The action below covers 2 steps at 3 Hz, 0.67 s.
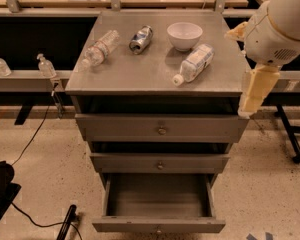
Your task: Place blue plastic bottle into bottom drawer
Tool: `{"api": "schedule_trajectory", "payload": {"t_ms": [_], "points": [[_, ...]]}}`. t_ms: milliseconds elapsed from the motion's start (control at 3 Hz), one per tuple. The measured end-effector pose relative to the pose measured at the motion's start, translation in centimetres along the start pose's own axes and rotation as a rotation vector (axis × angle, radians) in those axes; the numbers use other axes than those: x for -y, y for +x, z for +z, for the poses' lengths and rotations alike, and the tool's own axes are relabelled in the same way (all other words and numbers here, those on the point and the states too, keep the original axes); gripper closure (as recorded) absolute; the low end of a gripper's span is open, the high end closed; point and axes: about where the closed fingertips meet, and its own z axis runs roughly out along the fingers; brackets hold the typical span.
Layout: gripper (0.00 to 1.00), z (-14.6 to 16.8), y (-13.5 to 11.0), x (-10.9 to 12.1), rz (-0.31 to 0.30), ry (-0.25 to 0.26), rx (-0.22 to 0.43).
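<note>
In the camera view, a grey metal desk [140, 79] with three drawers stands in the middle. The blue plastic bottle [195, 63] lies on its side on top of the desk, at about 1 o'clock from the middle of the view. Its white cap points toward 7 o'clock. A white bowl [184, 35] sits just beside it at 12 o'clock. A dented can [141, 38] and a thinner clear bottle [100, 49] lie farther off at 10 o'clock.

The bottom drawer [159, 225] is at 6 o'clock. It is pulled out, and nothing shows inside it. The two drawers above it are pushed in most of the way.

The gripper [253, 90] hangs at 3 o'clock, past the right edge of the desk, under the big white arm. It is apart from the blue plastic bottle and does not touch it. It is spread wide.

So I think the job has only begun. The drawer is ready. Three steps are left: reach the bottle, grab it, and carry it down into the drawer.
</note>
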Motion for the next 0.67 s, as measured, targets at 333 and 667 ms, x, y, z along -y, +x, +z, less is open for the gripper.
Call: {"api": "schedule_trajectory", "payload": {"t_ms": [333,667], "points": [[0.00,3.4,-1.9,4.7,-0.234,0.072,0.006],[0.00,7.5,-3.0,9.7,-0.438,0.082,-0.022]]}}
